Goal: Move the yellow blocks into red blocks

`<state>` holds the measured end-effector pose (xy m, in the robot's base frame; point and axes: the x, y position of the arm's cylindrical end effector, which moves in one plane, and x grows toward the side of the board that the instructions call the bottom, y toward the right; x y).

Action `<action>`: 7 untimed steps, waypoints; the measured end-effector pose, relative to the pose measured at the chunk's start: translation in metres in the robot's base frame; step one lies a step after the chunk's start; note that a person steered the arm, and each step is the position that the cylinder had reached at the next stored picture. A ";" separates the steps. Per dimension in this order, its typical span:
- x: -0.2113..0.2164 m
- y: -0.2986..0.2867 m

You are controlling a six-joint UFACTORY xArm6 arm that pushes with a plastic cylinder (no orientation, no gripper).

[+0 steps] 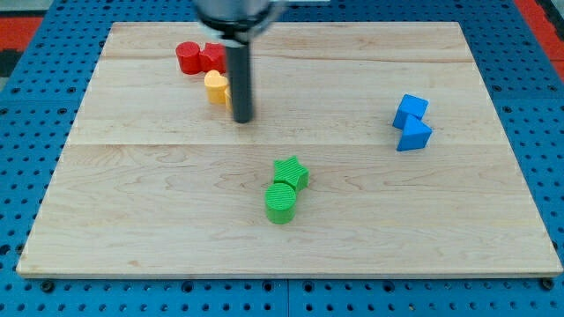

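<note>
Yellow block [215, 87]: located far-left on the tabletop [176, 202], touching or just short of the red blocks. Its shape is partly hidden by the gripper; it may be more than one piece, but this cannot be confirmed.

Red blocks: a red cylinder [187, 57] with a second red block [212, 58] of uncertain shape at its right, both immediately beyond the yellow.

My tip [242, 119]: standing just right of the yellow block and slightly nearer. There is a gripper on this rig, but nothing is grasped; contact is by the gripper alone.

Governing relation: the yellow lies left and far of my tip, the reds beyond it on that line. Judgement: a push toward far-left would close any remaining gap.

Well clear, not involved: green star [291, 172], green cylinder [281, 202], two blue blocks [411, 122] at right.
</note>
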<state>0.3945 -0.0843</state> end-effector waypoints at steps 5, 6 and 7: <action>-0.046 0.002; -0.032 -0.017; -0.030 -0.074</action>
<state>0.3646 -0.1582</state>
